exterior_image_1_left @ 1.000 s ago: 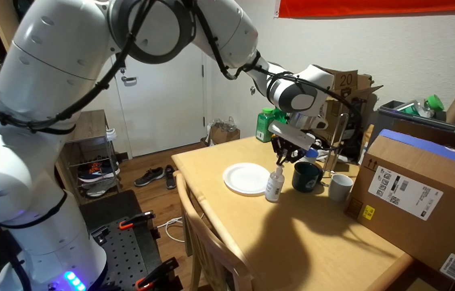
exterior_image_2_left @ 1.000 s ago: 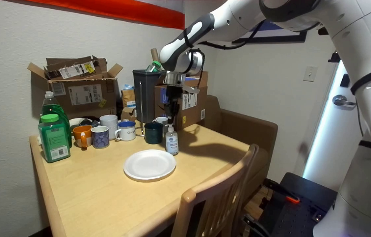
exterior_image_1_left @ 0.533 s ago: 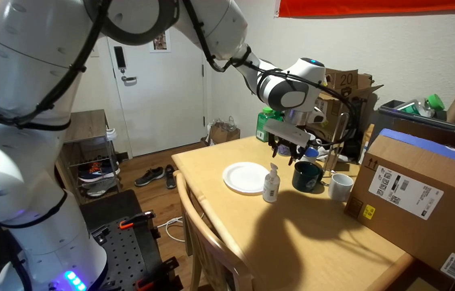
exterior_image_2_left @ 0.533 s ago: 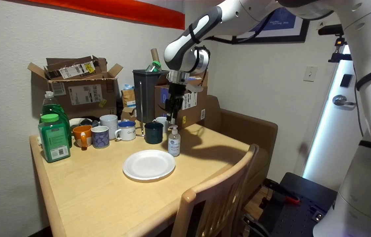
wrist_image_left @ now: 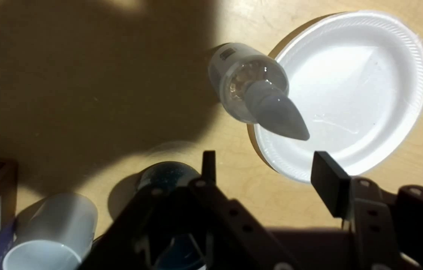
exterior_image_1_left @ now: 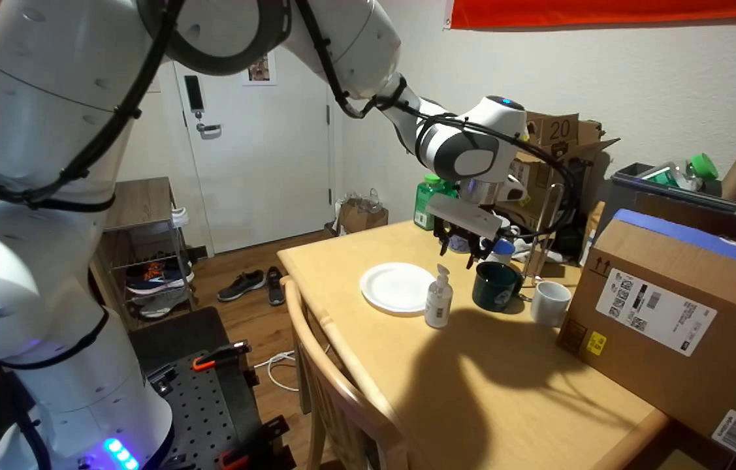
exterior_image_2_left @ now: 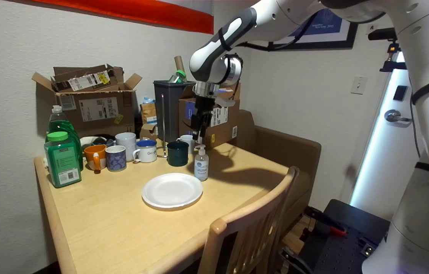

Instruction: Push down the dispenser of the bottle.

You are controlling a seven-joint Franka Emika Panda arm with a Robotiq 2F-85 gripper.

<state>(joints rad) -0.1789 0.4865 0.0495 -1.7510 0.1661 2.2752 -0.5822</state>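
Note:
A clear bottle [exterior_image_1_left: 437, 307] with a white label stands upright on the table, at the plate's edge. Its white pump dispenser [exterior_image_1_left: 443, 274] is raised, and in the wrist view the spout of the dispenser [wrist_image_left: 280, 116] points over the plate. My gripper [exterior_image_1_left: 456, 259] hangs just above and behind the bottle in an exterior view, apart from it. In the wrist view the fingers of my gripper [wrist_image_left: 264, 163] stand wide apart with the bottle, table and plate beyond them. The bottle [exterior_image_2_left: 201, 169] is also seen beneath the gripper [exterior_image_2_left: 199, 136] elsewhere.
A white plate [exterior_image_2_left: 172, 190] lies beside the bottle. A dark green mug [exterior_image_1_left: 493, 290] and a white mug [exterior_image_1_left: 549, 303] are close to the gripper. A large cardboard box [exterior_image_1_left: 681, 313], more mugs and green bottles [exterior_image_2_left: 64, 160] line the back. A wooden chair [exterior_image_2_left: 248, 217] stands in front.
A second ago the gripper was closed in at the dispenser's top. It has since opened and moved up and away; the bottle shifted slightly. Almost nothing moved over the last half second.

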